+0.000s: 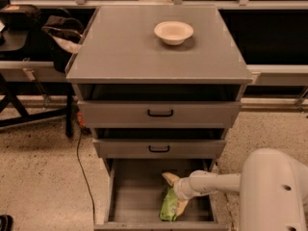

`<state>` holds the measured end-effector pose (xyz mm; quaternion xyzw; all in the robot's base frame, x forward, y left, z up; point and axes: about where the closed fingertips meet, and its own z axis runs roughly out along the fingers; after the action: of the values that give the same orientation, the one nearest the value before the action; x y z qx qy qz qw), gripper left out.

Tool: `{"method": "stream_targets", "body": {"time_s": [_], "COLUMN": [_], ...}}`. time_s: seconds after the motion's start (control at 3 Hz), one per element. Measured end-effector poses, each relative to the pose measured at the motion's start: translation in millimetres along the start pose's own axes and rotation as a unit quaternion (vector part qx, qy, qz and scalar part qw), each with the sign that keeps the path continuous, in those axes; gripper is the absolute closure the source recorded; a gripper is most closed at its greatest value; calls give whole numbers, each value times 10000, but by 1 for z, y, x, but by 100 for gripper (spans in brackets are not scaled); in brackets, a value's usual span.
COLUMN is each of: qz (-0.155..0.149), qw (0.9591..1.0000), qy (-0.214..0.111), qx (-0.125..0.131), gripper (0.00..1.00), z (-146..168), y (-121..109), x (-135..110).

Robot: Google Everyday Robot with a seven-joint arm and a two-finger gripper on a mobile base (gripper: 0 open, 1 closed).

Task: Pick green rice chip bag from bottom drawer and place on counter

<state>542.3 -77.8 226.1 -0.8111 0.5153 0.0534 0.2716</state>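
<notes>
Reaching into open bottom drawer (134, 191), lower centre: gripper (174, 194) at green rice chip bag (167, 209), positioned for pickup; open, not clamped. Counter (125, 47) above awaits bag.

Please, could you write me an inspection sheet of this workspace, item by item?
Surface: grey counter, flat.
Job's things: green rice chip bag lies in the open bottom drawer, right of middle; not yet on the counter.
Clutter: cream bowl on the counter, near the back.
Gripper: gripper reaches into the bottom drawer from the right, at the bag.
Cables: black cable on the floor, left of the cabinet.
Surroundings: dark bag at left; speckled floor.
</notes>
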Motion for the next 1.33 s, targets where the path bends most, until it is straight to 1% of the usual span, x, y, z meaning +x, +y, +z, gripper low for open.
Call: {"method": "stream_targets", "body": {"time_s": [0.33,0.67,1.0,1.33], "qz": [-434,-793,-1074,-1130], "qw": [9987,9960,9926,9911], "qy": [-250,-317,-267,-265], "qx": [-100,-268,-493,-651], "gripper": [0,0,0,0], "z": [3,7,19,33], "y": [2,7,17,27], "x": [2,4,3,0]}}
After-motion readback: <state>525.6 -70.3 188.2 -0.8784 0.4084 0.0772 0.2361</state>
